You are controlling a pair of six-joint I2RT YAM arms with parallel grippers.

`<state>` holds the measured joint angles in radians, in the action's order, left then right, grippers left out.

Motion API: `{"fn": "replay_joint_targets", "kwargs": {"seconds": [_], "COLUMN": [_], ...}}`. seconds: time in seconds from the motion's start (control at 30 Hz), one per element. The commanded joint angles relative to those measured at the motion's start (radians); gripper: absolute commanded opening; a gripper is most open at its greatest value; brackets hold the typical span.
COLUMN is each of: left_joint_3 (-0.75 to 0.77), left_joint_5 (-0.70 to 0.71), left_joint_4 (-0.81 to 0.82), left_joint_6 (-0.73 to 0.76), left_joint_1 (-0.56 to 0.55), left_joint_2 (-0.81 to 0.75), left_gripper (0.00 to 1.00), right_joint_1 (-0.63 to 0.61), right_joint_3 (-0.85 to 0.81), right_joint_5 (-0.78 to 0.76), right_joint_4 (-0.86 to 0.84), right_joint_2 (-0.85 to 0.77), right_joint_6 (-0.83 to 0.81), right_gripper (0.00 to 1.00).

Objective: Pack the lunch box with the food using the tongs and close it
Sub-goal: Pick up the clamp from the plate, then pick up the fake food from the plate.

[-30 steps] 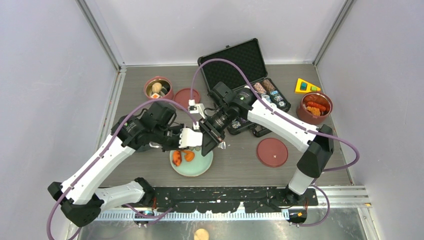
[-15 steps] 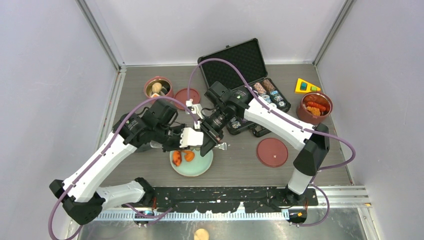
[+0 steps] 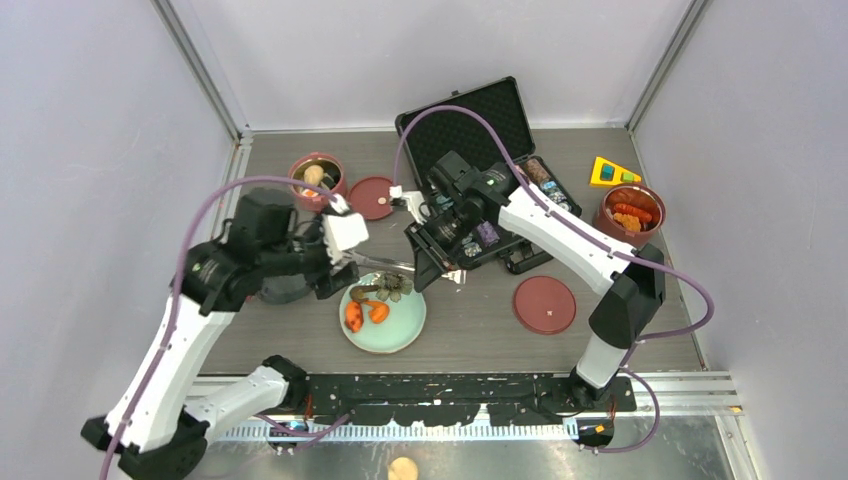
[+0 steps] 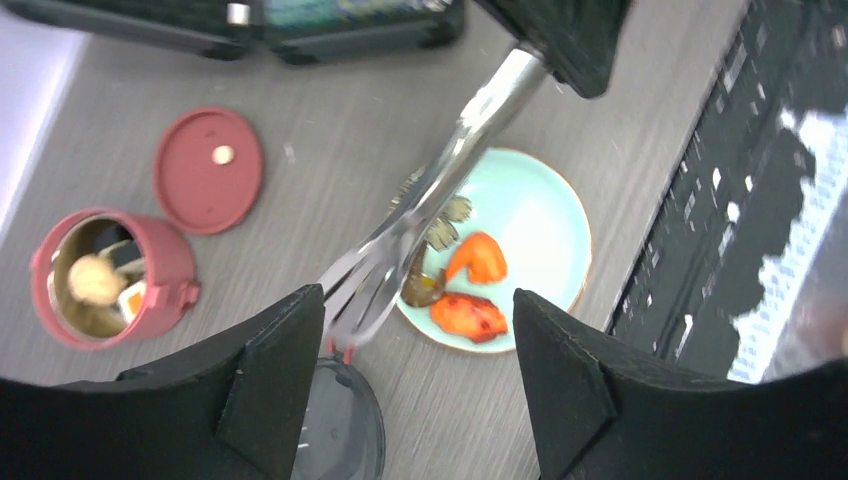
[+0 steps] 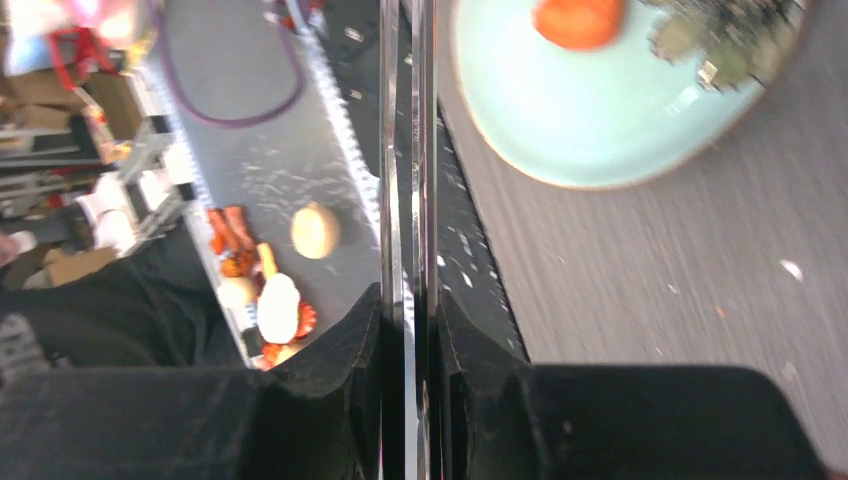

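Observation:
My right gripper is shut on the joined end of the silver tongs, whose blurred tips hang over the plate's left rim beside a dark food piece. The tongs run straight out between the pads in the right wrist view. Two orange food pieces lie on the pale green plate. My left gripper is open and empty, just left of the plate. One lunch box tier holds a bun and sushi. Another tier holds shrimp pieces. The dark top lid lies under the left gripper.
Two red inner lids lie flat, one beside the back-left tier, the other at front right. An open black chip case stands behind the right arm. A yellow wedge sits at back right. A bun lies below the table's near edge.
The left gripper has opened and drawn back to the left, away from the tongs. The right gripper keeps the tongs and has shifted slightly back and right.

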<state>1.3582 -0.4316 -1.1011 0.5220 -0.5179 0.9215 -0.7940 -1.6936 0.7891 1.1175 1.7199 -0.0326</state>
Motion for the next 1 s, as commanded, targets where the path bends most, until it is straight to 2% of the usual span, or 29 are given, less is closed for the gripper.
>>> {"fn": "replay_joint_targets", "kwargs": {"seconds": [0.0, 0.07, 0.1, 0.27, 0.53, 0.97], "left_joint_3": [0.021, 0.013, 0.009, -0.024, -0.107, -0.136], "left_joint_5": [-0.004, 0.010, 0.016, -0.001, -0.037, -0.054], "left_joint_4": [0.152, 0.164, 0.168, 0.192, 0.269, 0.289], "left_joint_6": [-0.303, -0.377, -0.415, -0.511, -0.575, -0.577], "left_joint_1": [0.131, 0.186, 0.210, 0.297, 0.364, 0.383], "left_joint_2": [-0.056, -0.065, -0.065, -0.038, -0.022, -0.037], "left_gripper": [0.77, 0.85, 0.86, 0.90, 0.91, 0.91], "right_joint_1": [0.006, 0.006, 0.006, -0.030, -0.189, -0.258], "right_joint_3": [0.079, 0.125, 0.148, 0.240, 0.328, 0.359], "right_joint_5": [-0.185, -0.238, -0.261, -0.384, -0.604, -0.672], "right_joint_4": [-0.019, -0.032, -0.038, -0.062, -0.098, -0.145], "right_joint_2": [-0.128, -0.162, -0.175, -0.229, -0.246, -0.206], "right_joint_6": [-0.050, -0.067, -0.076, -0.147, -0.242, -0.242], "right_gripper": [0.16, 0.17, 0.18, 0.23, 0.35, 0.44]}}
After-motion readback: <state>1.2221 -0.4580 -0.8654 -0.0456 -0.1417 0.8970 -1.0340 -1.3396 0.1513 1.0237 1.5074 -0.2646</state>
